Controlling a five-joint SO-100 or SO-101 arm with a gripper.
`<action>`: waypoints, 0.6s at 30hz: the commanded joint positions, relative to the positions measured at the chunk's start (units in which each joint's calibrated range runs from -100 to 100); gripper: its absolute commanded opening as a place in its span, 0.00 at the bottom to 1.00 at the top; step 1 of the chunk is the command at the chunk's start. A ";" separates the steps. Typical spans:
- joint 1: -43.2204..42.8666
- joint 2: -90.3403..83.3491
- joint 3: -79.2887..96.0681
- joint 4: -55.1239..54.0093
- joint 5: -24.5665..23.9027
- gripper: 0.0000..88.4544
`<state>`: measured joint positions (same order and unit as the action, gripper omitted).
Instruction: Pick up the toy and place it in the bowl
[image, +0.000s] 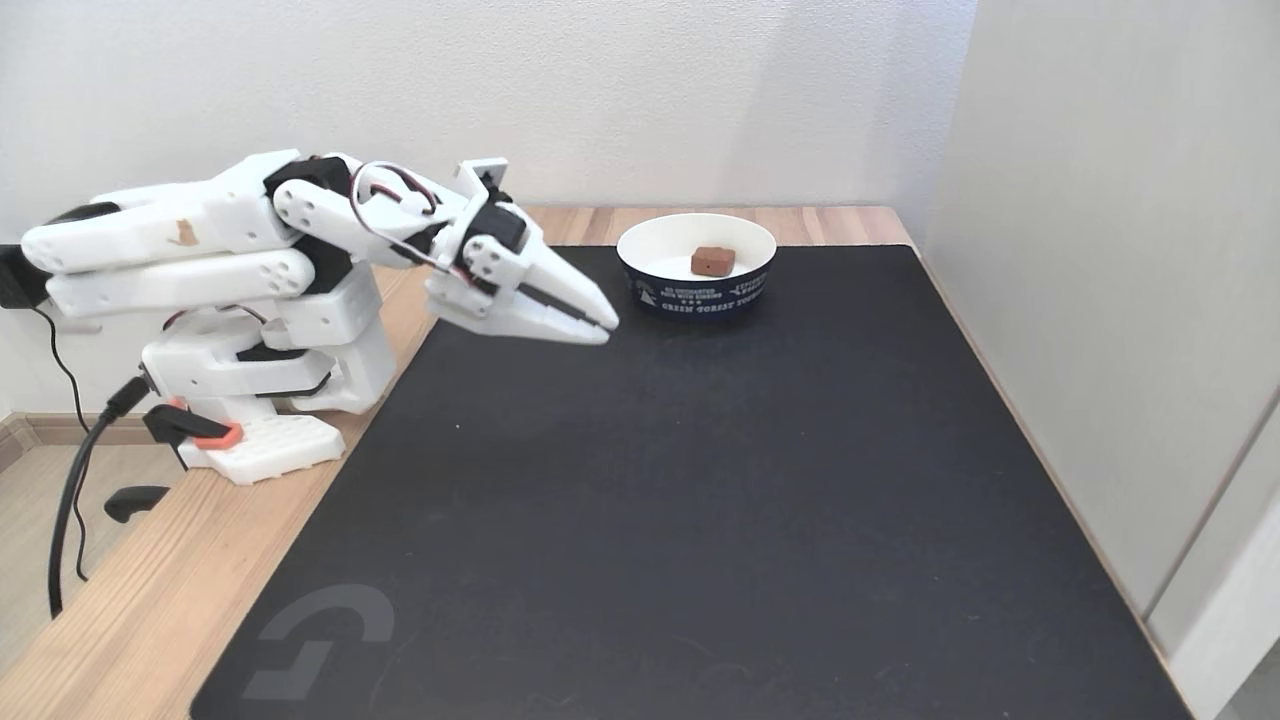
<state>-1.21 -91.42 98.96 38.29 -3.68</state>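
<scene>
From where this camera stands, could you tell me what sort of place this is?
Probably a home desk setup: a wooden tabletop under a black desk mat, plain white walls, and the arm clamped at the edge.

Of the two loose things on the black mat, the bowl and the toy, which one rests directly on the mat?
The bowl, navy-walled with white print, sits directly on the black mat. The reddish-brown toy lies inside it, on its white floor, not touching the mat.

Count: one block (712, 261), inside one bowl (697, 296); one mat (680, 480) under the bowl; one arm (250, 250) left of the bowl.
</scene>
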 joint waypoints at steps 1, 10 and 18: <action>-0.09 -3.91 0.86 5.57 0.81 0.02; -0.59 -7.99 0.50 15.65 3.94 0.02; -0.51 -7.99 0.50 15.14 3.73 0.03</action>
<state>-1.79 -98.67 99.06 53.65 -0.03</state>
